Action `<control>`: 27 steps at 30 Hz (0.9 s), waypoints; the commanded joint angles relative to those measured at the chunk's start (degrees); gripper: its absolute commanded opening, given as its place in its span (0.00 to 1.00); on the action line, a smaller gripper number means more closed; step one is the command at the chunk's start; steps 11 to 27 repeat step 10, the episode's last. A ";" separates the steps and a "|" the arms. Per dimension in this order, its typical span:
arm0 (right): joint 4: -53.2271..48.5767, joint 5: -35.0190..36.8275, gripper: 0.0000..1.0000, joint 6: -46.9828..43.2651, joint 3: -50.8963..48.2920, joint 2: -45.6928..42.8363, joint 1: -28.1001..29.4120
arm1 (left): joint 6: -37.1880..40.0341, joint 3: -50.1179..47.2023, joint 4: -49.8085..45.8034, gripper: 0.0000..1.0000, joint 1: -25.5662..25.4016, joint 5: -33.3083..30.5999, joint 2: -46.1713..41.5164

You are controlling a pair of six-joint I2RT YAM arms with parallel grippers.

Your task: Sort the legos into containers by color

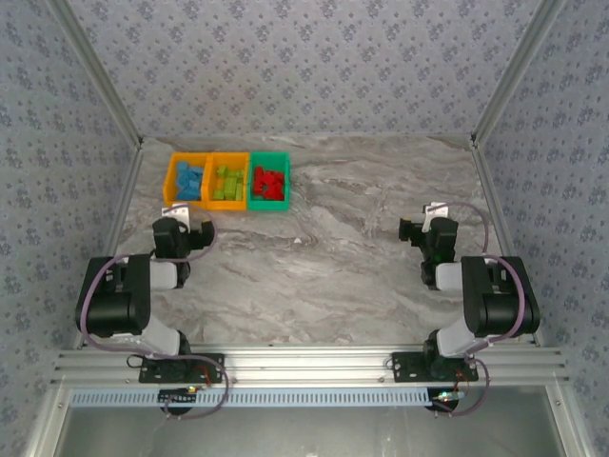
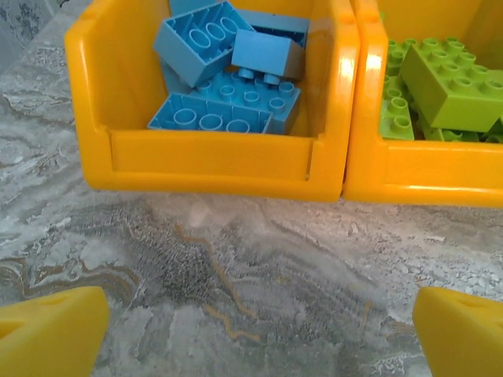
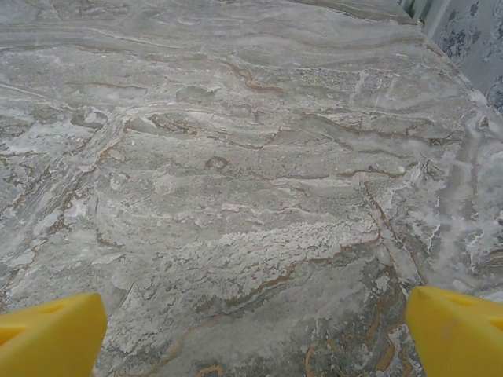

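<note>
Sorting looks finished from above: small studded plastic bricks (image 1: 188, 181), blue, lime and red, lie by colour in three joined open plastic bins (image 1: 228, 155) just ahead of the left tool (image 1: 187, 221). Its wrist view: fingers (image 2: 47, 330) spread, empty, blue bricks (image 2: 228, 86) straight ahead. Right tool (image 3: 251, 338): spread over grey marbled counter (image 3: 236, 196). I'd only withdraw, keeping clear of rims.
</note>
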 commanded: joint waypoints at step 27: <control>1.48 0.24 1.00 0.47 0.38 -0.16 -0.18 | -0.35 1.47 1.54 0.99 -0.73 -0.11 -0.40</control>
